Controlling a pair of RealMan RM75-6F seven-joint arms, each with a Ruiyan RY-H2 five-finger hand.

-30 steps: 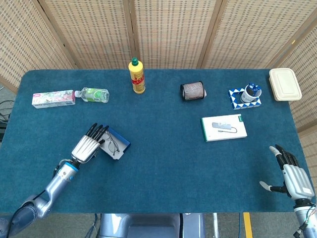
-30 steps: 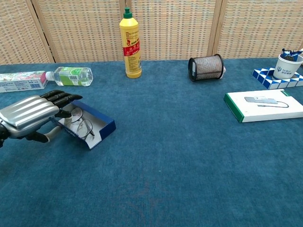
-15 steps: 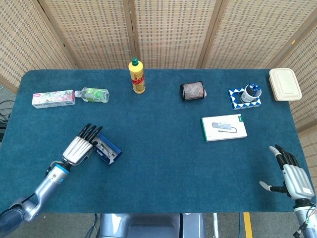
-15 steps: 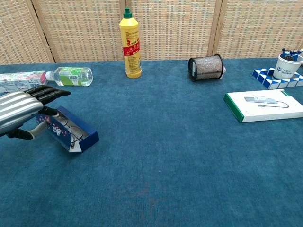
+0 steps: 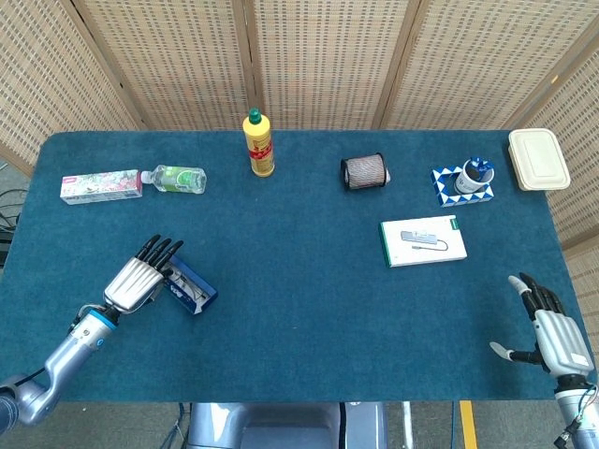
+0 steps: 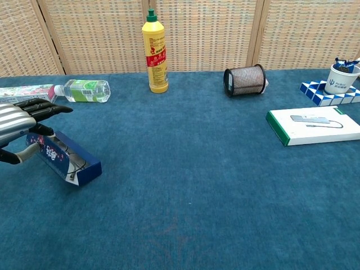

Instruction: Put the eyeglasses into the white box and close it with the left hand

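- My left hand [image 5: 134, 279] sits at the near-left of the counter [image 5: 299, 281], fingers stretched forward over the box [image 6: 66, 159]. The thumb hangs below on the near side. I cannot tell whether the box is truly pinched or only touched.
- The box looks blue and patterned outside, with a pale inside. It is tipped up on one long side, half folded, opening turned toward the counter's middle.
- The glasses [image 6: 76, 163] show as thin wire inside the box, near its low end. They seem to be in, but I cannot tell how they are seated.
- Risk: with the box on its edge, the glasses could slip out of the open side. A quick push from my fingers would do it.
- Risk: closing now could trap an arm of the glasses in the seam. The lid would then spring back or bend the frame.
- Risk: the box has moved toward the counter's left edge. More shoving that way could carry it off.
- Risk: fingers pressing the top only may skid the box rather than fold it shut.
- My right hand [image 5: 554, 332] lies open and idle at the near-right corner, holding nothing, well apart from the work.
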